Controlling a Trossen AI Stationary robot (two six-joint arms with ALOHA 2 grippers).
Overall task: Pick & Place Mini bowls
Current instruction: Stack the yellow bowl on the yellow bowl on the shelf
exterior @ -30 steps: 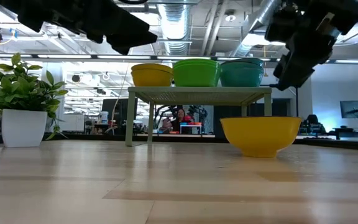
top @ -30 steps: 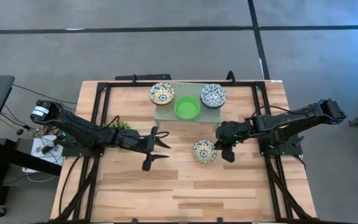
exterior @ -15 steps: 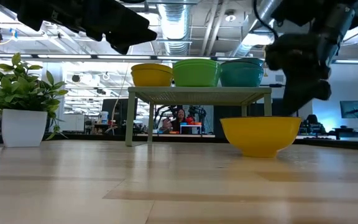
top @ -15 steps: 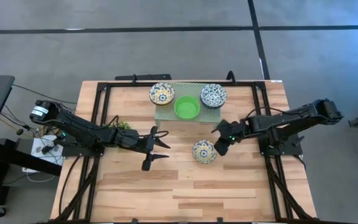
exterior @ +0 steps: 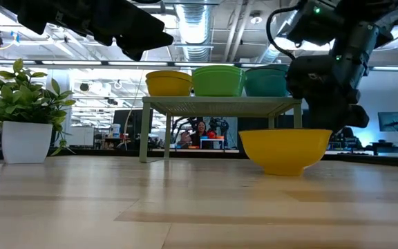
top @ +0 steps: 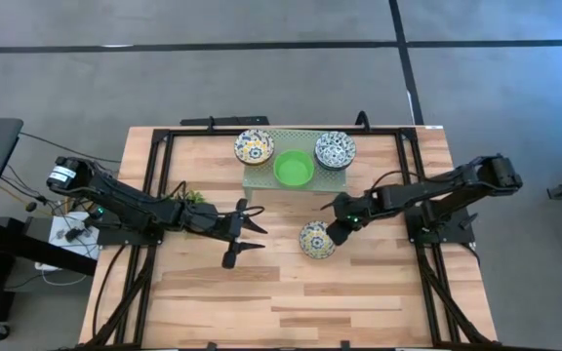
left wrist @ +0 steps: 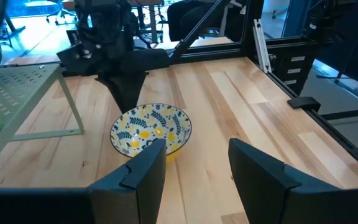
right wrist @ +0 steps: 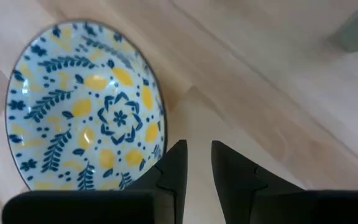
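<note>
A white mini bowl with a blue and yellow floral pattern (top: 315,239) (exterior: 285,149) (right wrist: 86,106) stands upright on its base on the table. My right gripper (top: 332,228) (right wrist: 197,163) is low at the bowl's right side, both fingers outside the rim, open by a narrow gap. My left gripper (top: 252,234) (left wrist: 194,163) hovers open to the left of that bowl and touches nothing. More mini bowls sit on the pale green rack (top: 261,181): a yellow floral one (top: 254,147), a plain green one (top: 294,169) and a blue floral stack (top: 335,150). My right gripper comes slanting down from the table's right. The outer side of one finger (right wrist: 174,163) lies against the outside of the floral bowl's rim (right wrist: 161,140), on the bowl's right side. The rim is not between the fingers. The bowl stays upright on the table.
A small leafy plant in a white pot (top: 191,197) (exterior: 23,114) stands near the left arm. The rack (exterior: 221,104) stands on legs at the table's far side. Black frame rails (top: 160,185) run along both side edges. Bare wood (top: 291,302) lies toward the near edge.
My right gripper has moved toward the table's left and down, up to the floral bowl's right side. The bowl has slid a little toward the table's left and stayed upright.
</note>
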